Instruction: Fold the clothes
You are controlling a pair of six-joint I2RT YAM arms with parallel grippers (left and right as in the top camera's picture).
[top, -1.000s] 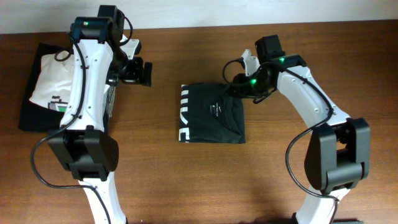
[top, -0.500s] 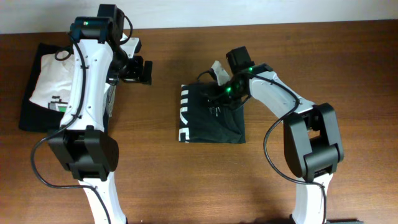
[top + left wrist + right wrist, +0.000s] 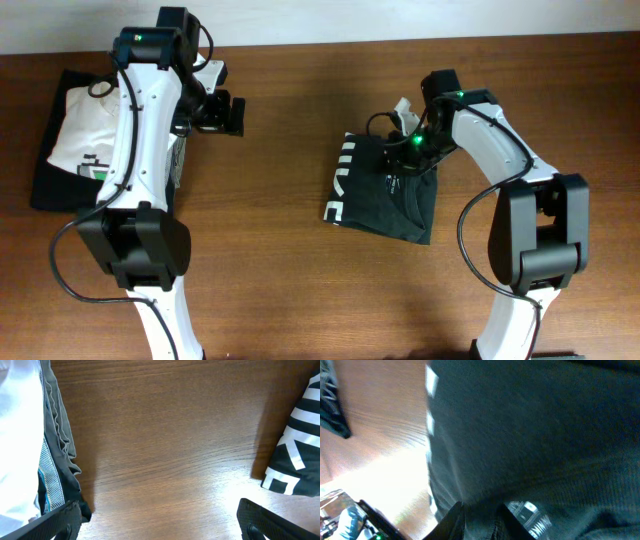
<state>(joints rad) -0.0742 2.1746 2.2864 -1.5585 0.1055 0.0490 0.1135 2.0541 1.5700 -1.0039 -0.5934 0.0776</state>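
Note:
The dark T-shirt [image 3: 385, 200] lies folded in a compact, slightly tilted rectangle on the table, right of centre, with white stripe print along its left edge. My right gripper [image 3: 402, 160] is at its top edge, opening to let go of the fabric beside the small pale neck label [image 3: 530, 512]. In the right wrist view the dark cloth [image 3: 530, 425] fills the frame and my fingers [image 3: 485, 520] are opening just over it. My left gripper [image 3: 232, 115] is open and empty over bare wood, well left of the shirt. The left wrist view shows the shirt's striped corner [image 3: 295, 455] at its right edge.
A white tee with green print [image 3: 80, 125] lies on a black folded garment [image 3: 50, 185] at the table's left edge, under my left arm. Their edges show in the left wrist view [image 3: 60, 435]. Bare wooden table [image 3: 270, 260] surrounds the shirt.
My right gripper reached left onto the folded shirt, closed on it, then pulled it right. The shirt has shifted right and turned slightly. The left arm has not moved.

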